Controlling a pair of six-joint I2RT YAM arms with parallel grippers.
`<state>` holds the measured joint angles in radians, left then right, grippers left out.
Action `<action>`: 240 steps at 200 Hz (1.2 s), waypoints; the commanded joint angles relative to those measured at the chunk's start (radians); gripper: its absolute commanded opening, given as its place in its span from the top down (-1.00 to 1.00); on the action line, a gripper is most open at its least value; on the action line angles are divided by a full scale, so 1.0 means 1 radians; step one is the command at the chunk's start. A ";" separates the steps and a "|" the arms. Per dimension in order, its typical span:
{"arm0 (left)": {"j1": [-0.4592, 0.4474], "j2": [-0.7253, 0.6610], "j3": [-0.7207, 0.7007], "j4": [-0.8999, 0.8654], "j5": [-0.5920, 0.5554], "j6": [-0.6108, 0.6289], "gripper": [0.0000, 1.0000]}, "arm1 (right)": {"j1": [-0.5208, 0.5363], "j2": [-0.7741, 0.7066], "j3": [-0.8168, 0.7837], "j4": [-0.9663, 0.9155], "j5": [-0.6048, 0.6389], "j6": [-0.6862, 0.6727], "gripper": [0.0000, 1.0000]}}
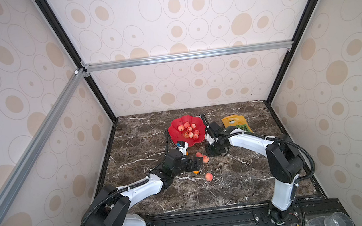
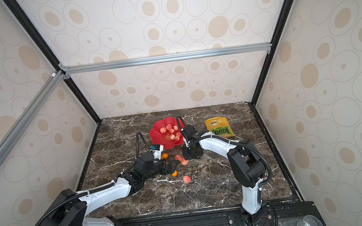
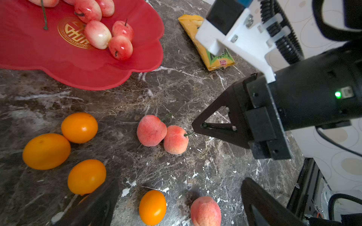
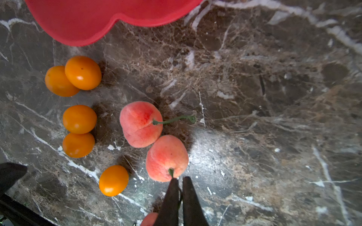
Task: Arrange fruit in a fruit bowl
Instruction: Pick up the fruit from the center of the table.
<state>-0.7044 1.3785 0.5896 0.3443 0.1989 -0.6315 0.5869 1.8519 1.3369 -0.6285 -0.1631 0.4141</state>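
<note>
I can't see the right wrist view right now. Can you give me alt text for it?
The right gripper is closed on the green stem of a pink peach-like fruit lying on the marble table, touching a second pink fruit. Five orange fruits lie loose beside them; the red bowl shows only its scalloped edge.

**Desk:** How does the left arm (image 1: 137, 190) sit?

**Photographer:** It reaches in from seven o'clock, lying low. The left gripper (image 3: 180, 184) aims toward three o'clock, jaws spread wide.

**Desk:** And the right arm (image 1: 248, 140)?

**Photographer:** Based at five o'clock, elbow high, forearm toward ten. The right gripper (image 4: 179, 181) is tipped down, jaws pinched on a fruit stem (image 4: 171, 172).
</note>
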 commanded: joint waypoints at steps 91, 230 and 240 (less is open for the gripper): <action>-0.009 -0.010 0.048 0.010 -0.041 -0.014 -0.96 | -0.006 -0.085 -0.038 -0.010 0.012 -0.001 1.00; 0.067 -0.016 0.120 -0.005 -0.049 -0.015 -0.96 | -0.001 -0.160 0.001 0.017 -0.029 0.001 1.00; 0.079 -0.019 0.126 -0.006 -0.040 -0.015 -0.96 | -0.001 -0.164 0.000 0.031 -0.032 0.010 1.00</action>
<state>-0.6544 1.3727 0.6624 0.3347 0.1551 -0.6388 0.5869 1.7222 1.3128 -0.6182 -0.1829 0.4042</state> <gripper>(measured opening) 0.981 0.043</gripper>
